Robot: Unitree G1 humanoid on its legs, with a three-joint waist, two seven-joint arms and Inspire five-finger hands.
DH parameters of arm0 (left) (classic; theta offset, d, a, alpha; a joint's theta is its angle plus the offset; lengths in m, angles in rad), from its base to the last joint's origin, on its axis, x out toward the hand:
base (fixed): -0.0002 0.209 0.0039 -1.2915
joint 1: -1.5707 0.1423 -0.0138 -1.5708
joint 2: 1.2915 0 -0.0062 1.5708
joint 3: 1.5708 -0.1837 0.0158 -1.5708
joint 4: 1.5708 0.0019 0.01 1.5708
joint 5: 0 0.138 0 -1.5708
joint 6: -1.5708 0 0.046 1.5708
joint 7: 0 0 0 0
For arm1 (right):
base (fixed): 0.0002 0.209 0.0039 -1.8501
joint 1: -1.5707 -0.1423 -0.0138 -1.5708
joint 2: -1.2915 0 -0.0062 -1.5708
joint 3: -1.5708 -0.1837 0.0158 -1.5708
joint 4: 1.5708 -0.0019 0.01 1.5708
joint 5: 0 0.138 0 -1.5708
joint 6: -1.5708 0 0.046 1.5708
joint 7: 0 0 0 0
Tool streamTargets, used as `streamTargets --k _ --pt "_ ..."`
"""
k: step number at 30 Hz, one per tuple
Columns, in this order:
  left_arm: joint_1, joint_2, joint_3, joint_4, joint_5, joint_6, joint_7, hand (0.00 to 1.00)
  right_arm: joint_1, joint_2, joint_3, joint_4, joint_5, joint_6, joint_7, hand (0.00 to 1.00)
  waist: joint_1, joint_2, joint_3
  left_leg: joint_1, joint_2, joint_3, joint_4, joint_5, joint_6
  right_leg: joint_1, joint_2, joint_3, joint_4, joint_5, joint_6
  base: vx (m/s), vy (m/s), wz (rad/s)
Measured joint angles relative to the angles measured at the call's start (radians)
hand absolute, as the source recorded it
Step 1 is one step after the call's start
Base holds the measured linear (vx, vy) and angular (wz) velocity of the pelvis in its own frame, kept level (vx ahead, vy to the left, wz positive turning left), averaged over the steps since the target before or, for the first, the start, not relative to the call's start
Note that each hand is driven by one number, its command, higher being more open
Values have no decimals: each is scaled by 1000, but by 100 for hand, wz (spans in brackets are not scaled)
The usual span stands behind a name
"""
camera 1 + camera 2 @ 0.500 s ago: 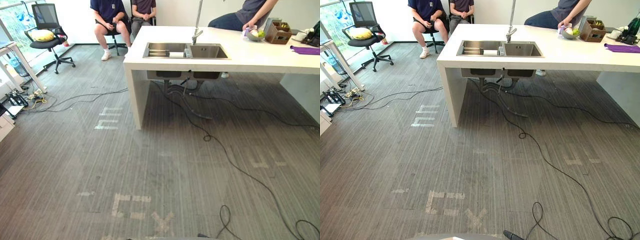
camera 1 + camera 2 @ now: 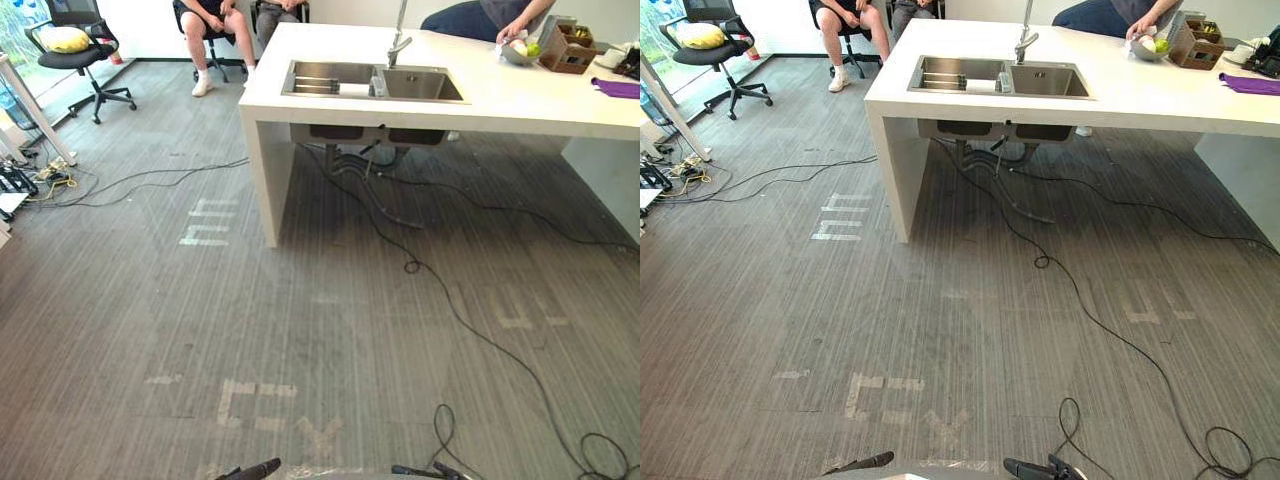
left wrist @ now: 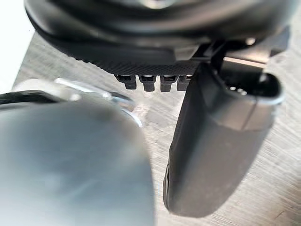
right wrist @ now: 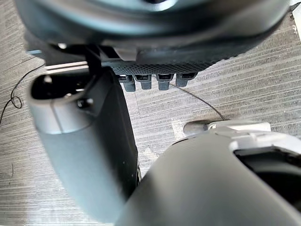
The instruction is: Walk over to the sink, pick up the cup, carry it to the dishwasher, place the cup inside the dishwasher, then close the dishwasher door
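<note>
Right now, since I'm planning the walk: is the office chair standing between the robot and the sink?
No, the office chair stands far left of the sink.

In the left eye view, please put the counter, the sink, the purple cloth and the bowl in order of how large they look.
1. counter
2. sink
3. purple cloth and bowl: these look about alike, and the view's edge cuts the cloth, so I do not rank them.
</note>
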Motion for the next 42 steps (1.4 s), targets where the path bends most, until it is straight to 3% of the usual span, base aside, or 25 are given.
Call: streamTargets --k 10,21,30,35,40,42 --pt "6 -8 0 -4 9 -70 3 100 30 -3 6 -32 116 19 113 100 0 -1 0 3 0 7 0 -1 0 0 -2 -4 9 -3 5 -30 -23 0" --pt "11 -10 1 -4 9 -71 8 100 42 -8 24 -37 177 12 159 100 -3 -1 -2 5 -3 5 0 2 4 -1 -6 -29 10 -2 2 -53 -31 1" --pt "11 -9 2 -1 9 -62 16 100 39 -8 24 -19 168 -28 176 100 -8 -2 -3 7 -8 -11 -14 11 16 1 -10 -58 9 -2 1 -25 -25 6" --pt "12 -9 2 0 9 -56 31 100 38 -7 24 -12 133 -78 175 100 -11 -4 -5 9 -12 -14 -17 12 17 3 -14 -60 10 -2 1 -39 -18 1" --pt "20 -14 2 6 7 -108 65 100 41 1 24 3 127 -190 147 100 -16 -4 -4 9 -16 -18 -15 13 17 -8 -21 -64 40 -7 4 -48 -14 1" --pt "20 -15 2 6 7 -127 96 100 42 8 21 2 125 -224 139 100 -18 -8 3 8 -26 -20 -11 12 18 -53 -42 -67 146 -64 0 -55 -2 5"
